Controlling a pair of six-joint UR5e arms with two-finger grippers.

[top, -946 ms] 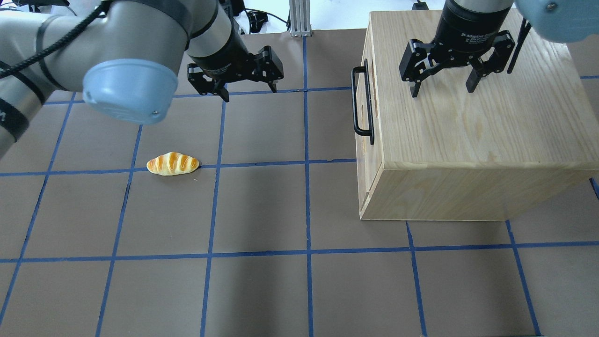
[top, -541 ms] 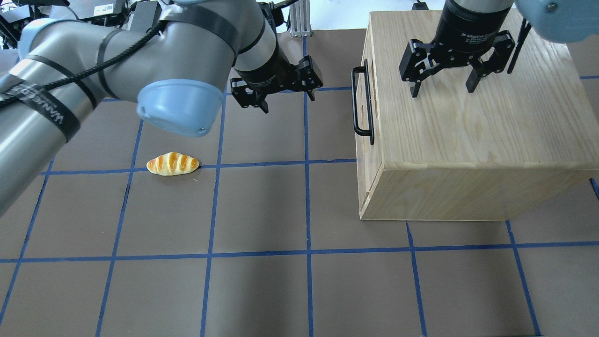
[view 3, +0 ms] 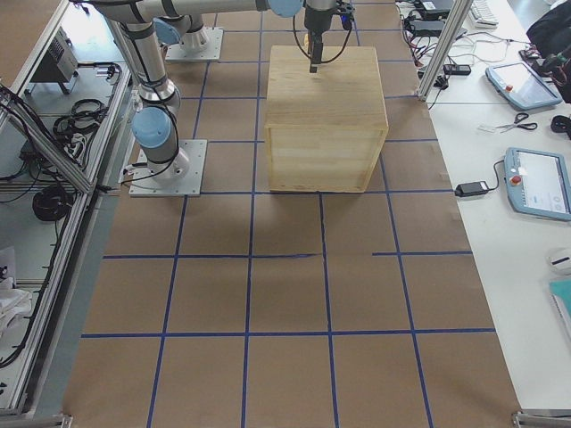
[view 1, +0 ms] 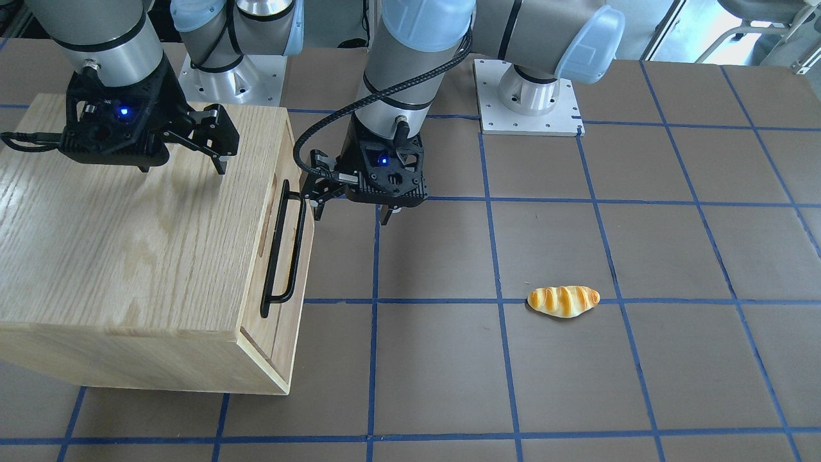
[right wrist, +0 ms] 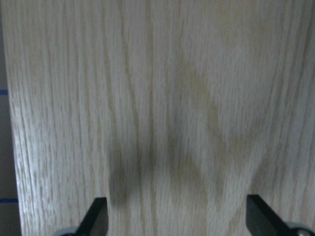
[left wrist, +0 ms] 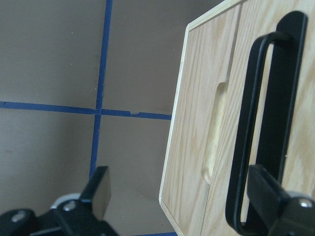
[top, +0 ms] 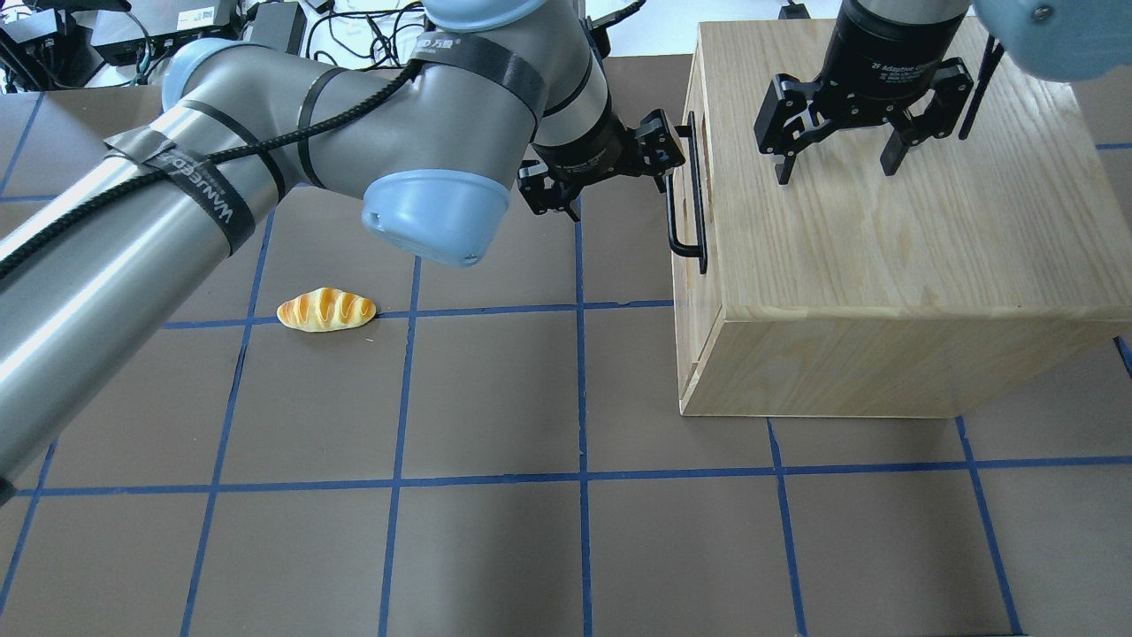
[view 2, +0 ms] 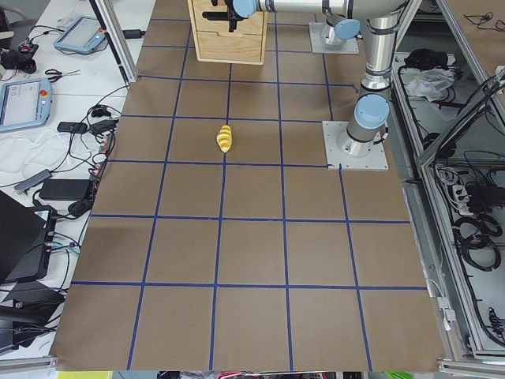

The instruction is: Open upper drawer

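The upper drawer (left wrist: 301, 162) is a light-oak front panel on the cabinet's side face, and it sits closed. Its thin black bar handle (top: 670, 195) also shows in the front-facing view (view 1: 274, 250) and the left wrist view (left wrist: 244, 137). My left gripper (top: 619, 188) is open and empty, right beside the handle's far end. In the left wrist view (left wrist: 182, 196) one finger (left wrist: 268, 196) lies in front of the handle's end; the bar is not between the jaws. My right gripper (top: 836, 168) is open and empty, hovering above the cabinet top (right wrist: 179, 216).
The large oak cabinet box (top: 884, 248) stands on the right half of the brown, blue-taped table (top: 495, 398). A toy bread roll (top: 326, 310) lies on the table to the left, away from both grippers.
My left arm has swung right across the table, bringing its open gripper from mid-table up to the drawer handle. The right gripper, the drawer and the bread roll have not moved.
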